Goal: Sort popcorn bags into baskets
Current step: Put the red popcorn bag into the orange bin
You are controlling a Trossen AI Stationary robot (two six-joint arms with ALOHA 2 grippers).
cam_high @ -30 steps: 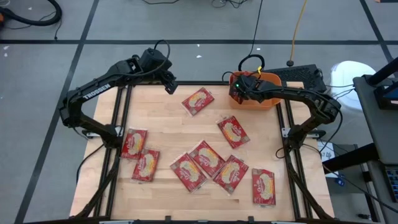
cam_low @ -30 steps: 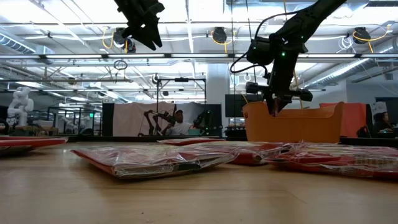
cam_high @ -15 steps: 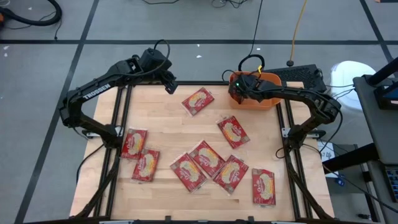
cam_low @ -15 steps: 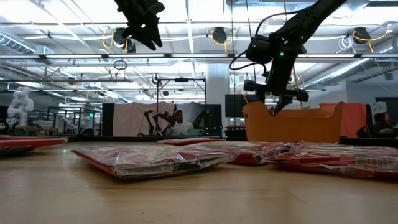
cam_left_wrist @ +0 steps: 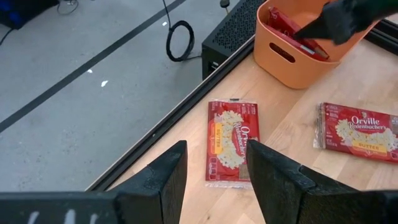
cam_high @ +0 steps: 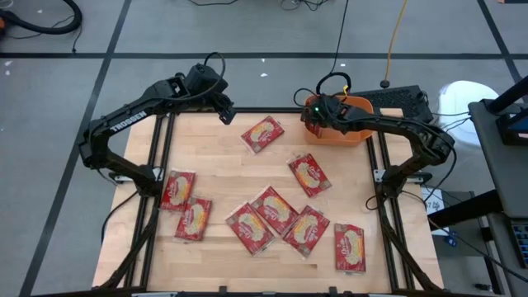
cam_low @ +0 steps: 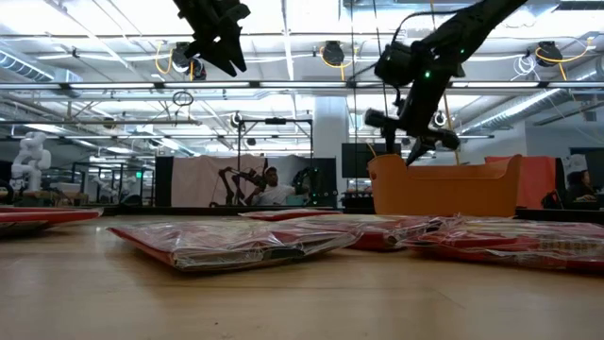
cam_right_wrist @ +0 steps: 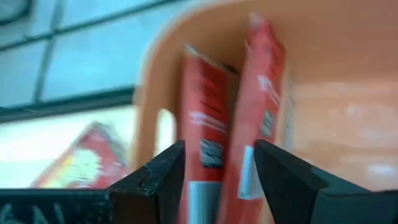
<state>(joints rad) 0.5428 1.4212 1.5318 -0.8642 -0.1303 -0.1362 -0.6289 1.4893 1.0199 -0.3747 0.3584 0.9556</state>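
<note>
Packets (cam_right_wrist: 205, 149) stand on edge inside the orange tub (cam_high: 356, 134) at the table's far right corner; eight more popcorn bags (cam_high: 275, 210) lie flat across the wood. Right gripper (cam_high: 314, 118) hangs just above the tub's left rim, fingers parted and empty. Left gripper (cam_high: 224, 115), also spread and empty, waits over the far edge. Upright packets could tip and block the next drop, and a low swing might clip the rim.

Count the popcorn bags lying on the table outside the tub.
8: one far-centre, one right of centre, two at the left, three overlapping near-centre, one near-right. More stand inside the orange tub.
</note>
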